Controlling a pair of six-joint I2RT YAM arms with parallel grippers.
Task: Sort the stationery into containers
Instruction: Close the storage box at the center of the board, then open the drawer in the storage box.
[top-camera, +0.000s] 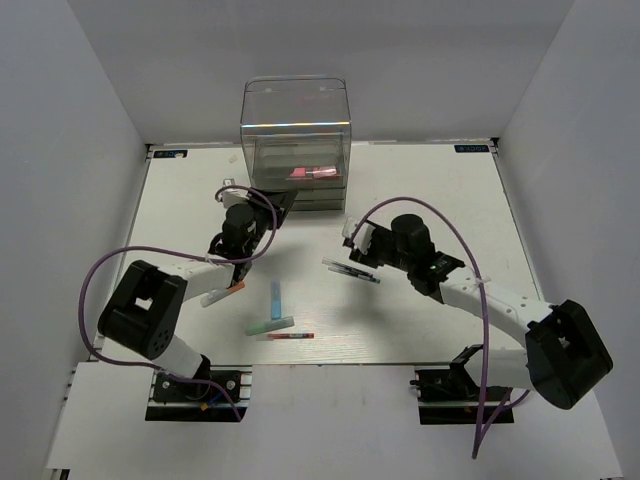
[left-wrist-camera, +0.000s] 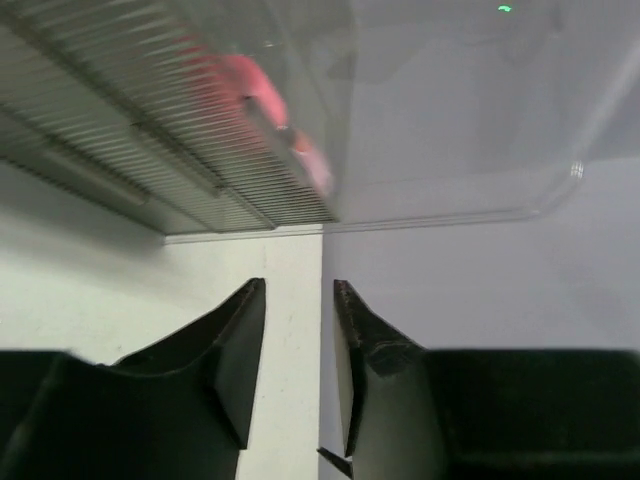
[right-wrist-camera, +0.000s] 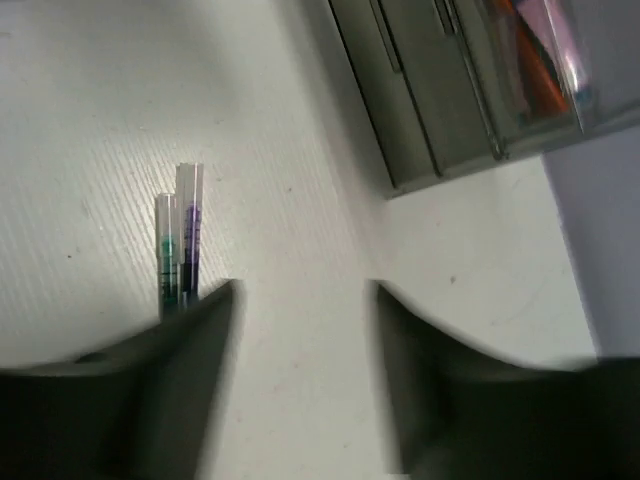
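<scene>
Clear plastic drawer box (top-camera: 296, 125) holds pink markers (top-camera: 310, 172); left gripper (left-wrist-camera: 298, 340) hangs narrowly parted, empty, before it. Right gripper (right-wrist-camera: 300, 350), wide and empty, sits just beside two thin pens (right-wrist-camera: 180, 245). Closing off-centre could flick them away!

place: robot lab cell | seen: white walls (top-camera: 90, 110), table (top-camera: 440, 200), left arm (top-camera: 150, 310), right arm (top-camera: 505, 305)

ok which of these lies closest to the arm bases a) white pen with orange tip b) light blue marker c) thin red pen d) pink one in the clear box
c, in the top view the thin red pen lies nearest the bases, just nearer than the teal-green marker, with the light blue marker and the white pen with orange tip farther up
</scene>
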